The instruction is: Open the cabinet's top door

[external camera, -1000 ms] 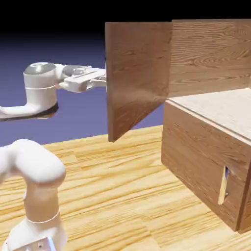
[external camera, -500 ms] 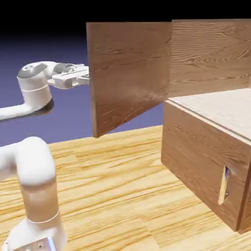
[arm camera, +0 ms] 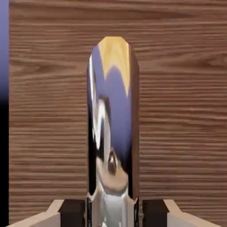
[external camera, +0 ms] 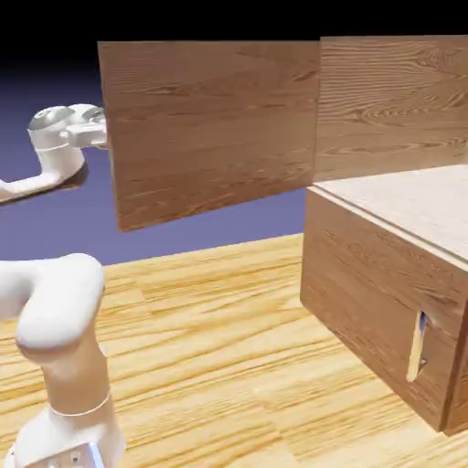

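Most of the opening looks done: the top door (external camera: 210,128) stands swung far out from the cabinet (external camera: 384,311), hinged at the cabinet's upper front edge, leaving the pale interior exposed. At the door's far edge from the cabinet, the gripper (arm camera: 113,212) is clamped tight on the metallic handle (arm camera: 113,128). Only release, or a slightly wider swing, seems left.

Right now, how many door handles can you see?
2: the top door's shiny handle, seen close in the hand view between the claw tips, and the lower door's short handle at the exterior view's lower right.
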You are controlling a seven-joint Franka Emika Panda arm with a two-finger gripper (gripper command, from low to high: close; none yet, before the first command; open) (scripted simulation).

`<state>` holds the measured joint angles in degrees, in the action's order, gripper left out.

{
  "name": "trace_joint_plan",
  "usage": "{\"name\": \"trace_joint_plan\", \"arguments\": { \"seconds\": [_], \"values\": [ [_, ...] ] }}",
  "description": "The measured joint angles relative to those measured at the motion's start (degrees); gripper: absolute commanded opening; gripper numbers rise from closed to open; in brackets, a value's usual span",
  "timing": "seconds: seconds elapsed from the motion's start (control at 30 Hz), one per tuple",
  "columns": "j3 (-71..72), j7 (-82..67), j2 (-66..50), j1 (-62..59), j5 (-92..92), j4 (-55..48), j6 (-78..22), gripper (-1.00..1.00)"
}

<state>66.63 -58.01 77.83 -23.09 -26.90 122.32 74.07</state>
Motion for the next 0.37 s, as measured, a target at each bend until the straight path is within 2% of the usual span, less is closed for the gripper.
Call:
{"name": "trace_joint_plan", "arguments": {
  "seconds": [0.37],
  "values": [
    [6.11, -4.42, 0.37, -17.06, 2.49, -22.83, -15.96, -1.00]
  ]
}}
